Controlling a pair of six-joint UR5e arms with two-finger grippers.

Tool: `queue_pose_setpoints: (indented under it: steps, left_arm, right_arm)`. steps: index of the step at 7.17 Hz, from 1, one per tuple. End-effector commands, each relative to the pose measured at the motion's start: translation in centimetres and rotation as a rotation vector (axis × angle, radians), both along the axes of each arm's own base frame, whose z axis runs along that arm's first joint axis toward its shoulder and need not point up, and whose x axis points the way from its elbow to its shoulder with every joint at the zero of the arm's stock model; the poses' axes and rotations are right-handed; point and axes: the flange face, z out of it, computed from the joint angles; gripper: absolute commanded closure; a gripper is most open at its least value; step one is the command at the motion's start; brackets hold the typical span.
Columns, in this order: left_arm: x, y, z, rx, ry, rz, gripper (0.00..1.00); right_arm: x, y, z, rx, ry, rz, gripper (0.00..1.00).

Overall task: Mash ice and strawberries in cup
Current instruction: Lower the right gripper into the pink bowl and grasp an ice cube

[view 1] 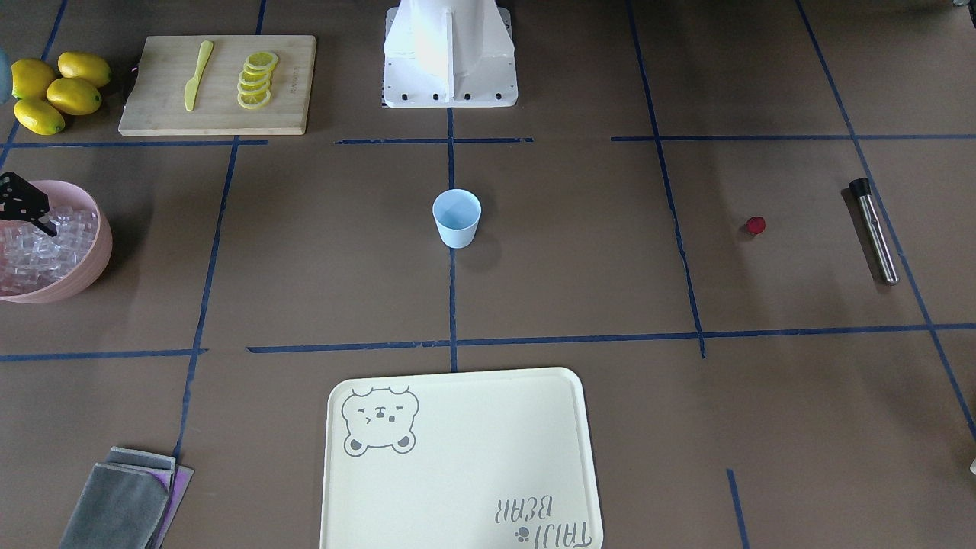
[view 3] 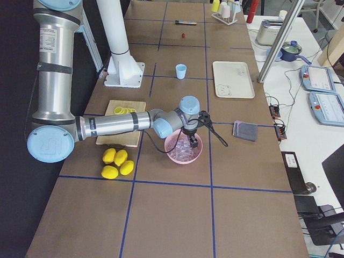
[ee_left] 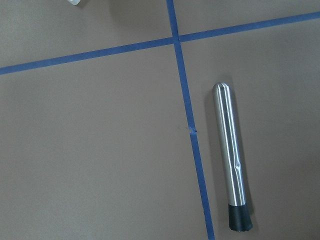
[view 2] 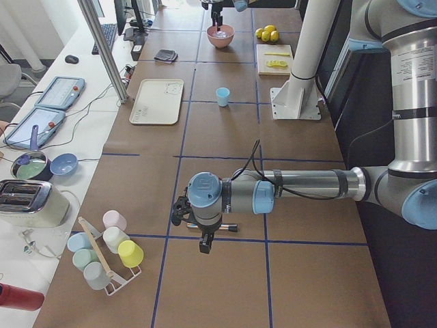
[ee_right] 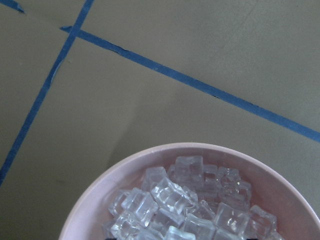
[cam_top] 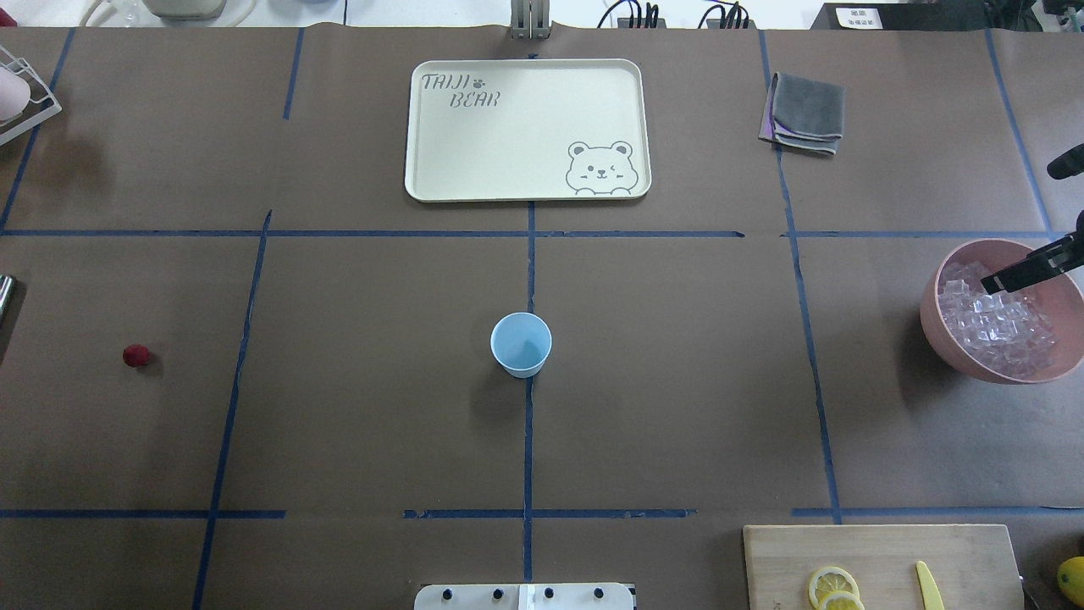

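My right gripper (cam_top: 1003,278) hangs over the ice (cam_top: 1003,330) heaped in the pink bowl (cam_top: 931,326) at the right end of the table (cam_top: 677,381). Its fingers are apart. My left gripper (view 2: 204,244) hovers above the metal stick (ee_left: 231,160) lying at the table's left end, and its fingers are apart too. The blue cup (cam_top: 521,343) stands upright and empty at the table's middle. The strawberry (cam_top: 136,356) lies on the table between cup and stick, nearer the stick.

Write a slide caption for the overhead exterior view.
Empty blue cup at centre, strawberry far left, right pincer over the pink bowl of ice.
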Motion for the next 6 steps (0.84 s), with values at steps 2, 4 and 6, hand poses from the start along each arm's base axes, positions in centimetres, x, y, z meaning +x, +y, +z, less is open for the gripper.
queue_pose_setpoints:
  steps: [2,4,6]
  left_arm:
    - [0.0,0.0,0.1,-0.002,0.0,0.0,0.0]
    - [0.0,0.1,0.2,-0.005,0.0,0.0,0.0]
    - [0.0,0.0,0.1,-0.002,0.0,0.001,0.0]
  right_arm:
    - [-1.0,0.1,1.2,-0.02,0.01,-0.019,0.16]
    - [-1.8,0.1,1.4,-0.023,0.012,-0.037,0.18]
    - [-1.9,0.1,2.1,-0.032,0.016,-0.042,0.26]
